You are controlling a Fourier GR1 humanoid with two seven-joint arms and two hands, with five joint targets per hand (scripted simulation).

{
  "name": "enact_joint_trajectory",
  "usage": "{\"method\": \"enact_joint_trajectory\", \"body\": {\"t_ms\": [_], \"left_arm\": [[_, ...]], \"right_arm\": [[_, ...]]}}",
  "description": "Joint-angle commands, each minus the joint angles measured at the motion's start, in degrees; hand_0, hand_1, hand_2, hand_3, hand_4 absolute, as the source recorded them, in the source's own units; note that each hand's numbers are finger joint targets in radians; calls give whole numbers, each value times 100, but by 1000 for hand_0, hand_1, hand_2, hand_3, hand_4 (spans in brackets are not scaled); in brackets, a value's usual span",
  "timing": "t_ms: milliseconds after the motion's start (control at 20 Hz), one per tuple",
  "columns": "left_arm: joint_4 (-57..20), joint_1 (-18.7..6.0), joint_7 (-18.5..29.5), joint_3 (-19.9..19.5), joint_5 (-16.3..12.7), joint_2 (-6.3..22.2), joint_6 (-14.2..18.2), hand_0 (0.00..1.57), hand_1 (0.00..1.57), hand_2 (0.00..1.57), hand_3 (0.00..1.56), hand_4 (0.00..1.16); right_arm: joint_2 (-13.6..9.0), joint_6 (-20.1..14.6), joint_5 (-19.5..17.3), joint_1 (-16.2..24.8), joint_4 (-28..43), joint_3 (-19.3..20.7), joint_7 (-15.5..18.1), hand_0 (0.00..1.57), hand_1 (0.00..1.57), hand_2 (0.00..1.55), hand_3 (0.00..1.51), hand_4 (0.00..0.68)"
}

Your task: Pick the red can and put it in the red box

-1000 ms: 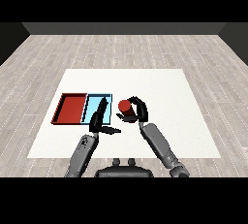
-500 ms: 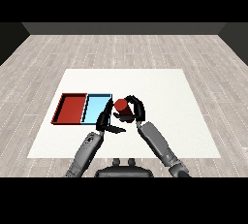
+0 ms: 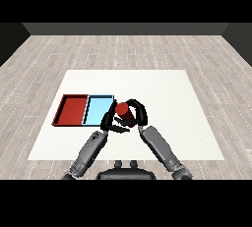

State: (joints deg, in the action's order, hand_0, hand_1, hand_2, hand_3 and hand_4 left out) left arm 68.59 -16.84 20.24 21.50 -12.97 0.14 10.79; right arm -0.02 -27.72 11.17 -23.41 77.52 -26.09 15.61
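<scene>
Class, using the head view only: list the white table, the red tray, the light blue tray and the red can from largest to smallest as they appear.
1. White table, by far the largest.
2. Red tray and light blue tray: they look about alike, so no ranking between them.
3. Red can, smallest, partly hidden by the right hand curled round it.

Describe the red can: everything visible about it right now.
The red can is a small cylinder, plain red with no visible label, and looks roughly upright, its top facing up. The right hand curls round it. The left hand is close against its left side; whether it touches cannot be told. The can's lower part is hidden by the hands, so whether it rests on the white table is unclear. It sits just right of the light blue tray, outside both trays.
</scene>
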Motion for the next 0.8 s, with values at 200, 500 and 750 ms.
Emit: {"method": "enact_joint_trajectory", "body": {"t_ms": [200, 500, 750], "left_arm": [[463, 362, -6, 480, -209, -14, 207, 0, 0, 0, 0, 0], [87, -23, 230, 729, -500, -14, 377, 0, 0, 0, 0, 0], [-187, -530, 129, 527, -549, -14, 519, 0, 0, 0, 0, 0]], "right_arm": [[2, -239, 645, -367, -456, -442, 218, 1460, 1460, 1433, 1371, 625], [2, -326, 818, -566, -511, -576, 398, 1497, 1497, 1450, 1378, 618], [1, -951, 1215, -876, -909, -1218, 676, 1482, 1482, 1455, 1372, 632]]}}
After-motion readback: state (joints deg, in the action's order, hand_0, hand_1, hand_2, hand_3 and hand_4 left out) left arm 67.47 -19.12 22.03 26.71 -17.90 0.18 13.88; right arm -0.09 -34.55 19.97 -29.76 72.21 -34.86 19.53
